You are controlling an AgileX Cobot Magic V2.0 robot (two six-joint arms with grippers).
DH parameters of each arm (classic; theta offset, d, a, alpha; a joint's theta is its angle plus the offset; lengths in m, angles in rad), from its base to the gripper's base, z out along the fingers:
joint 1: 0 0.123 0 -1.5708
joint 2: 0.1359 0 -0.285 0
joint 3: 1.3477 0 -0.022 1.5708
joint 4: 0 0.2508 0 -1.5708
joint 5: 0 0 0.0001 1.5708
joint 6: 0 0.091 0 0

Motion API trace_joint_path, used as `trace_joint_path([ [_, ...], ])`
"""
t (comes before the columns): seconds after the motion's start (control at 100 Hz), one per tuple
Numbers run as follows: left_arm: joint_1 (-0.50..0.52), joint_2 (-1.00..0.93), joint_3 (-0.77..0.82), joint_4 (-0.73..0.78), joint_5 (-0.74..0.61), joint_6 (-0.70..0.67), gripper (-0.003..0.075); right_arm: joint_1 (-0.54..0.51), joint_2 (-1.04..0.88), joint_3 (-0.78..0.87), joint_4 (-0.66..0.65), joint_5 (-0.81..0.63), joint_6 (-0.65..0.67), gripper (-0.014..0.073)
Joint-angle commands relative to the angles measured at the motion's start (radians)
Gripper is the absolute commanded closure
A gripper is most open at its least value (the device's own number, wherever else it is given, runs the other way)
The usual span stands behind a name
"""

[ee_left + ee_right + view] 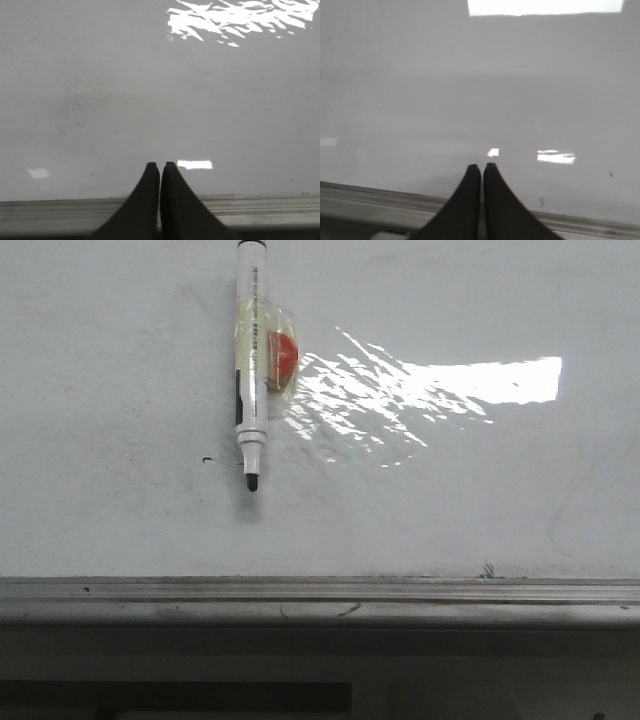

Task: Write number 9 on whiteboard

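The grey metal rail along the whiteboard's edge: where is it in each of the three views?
Front view: the grey metal rail crosses the whole frame, below the marker.
Left wrist view: the rail crosses the frame behind the shut left pincer.
Right wrist view: the rail slants across behind the shut right pincer.
Shared landmark: glare on the whiteboard, visible in all three.

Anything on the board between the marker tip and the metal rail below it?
No, in the front view the whiteboard is bare between the marker tip and the rail.
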Motion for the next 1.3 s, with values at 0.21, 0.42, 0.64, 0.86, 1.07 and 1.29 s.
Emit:
trace_joint_path([
  [0.21,-0.006,-0.028,0.02,-0.005,-0.055,-0.004,0.0741,0.002,0.02,0.029,-0.008,-0.04,-0.011,0.0635],
  [0.42,-0.006,-0.028,0.02,-0.005,-0.055,-0.004,0.0741,0.002,0.02,0.029,-0.008,-0.04,-0.011,0.0635],
  [0.64,-0.006,-0.028,0.02,-0.005,-0.055,-0.004,0.0741,0.002,0.02,0.029,-0.008,-0.04,-0.011,0.0635],
  [0.86,-0.006,-0.028,0.02,-0.005,-0.055,-0.004,0.0741,0.002,0.02,0.029,-0.031,-0.043,-0.011,0.0635],
  [1.07,-0.006,-0.028,0.02,-0.02,-0.086,-0.004,0.0741,0.002,0.02,0.029,-0.04,-0.133,-0.003,0.0635],
  [1.29,-0.006,-0.028,0.018,-0.6,-0.194,-0.004,0.0741,0.002,0.02,0.029,0.239,-0.429,0.101,0.0635],
])
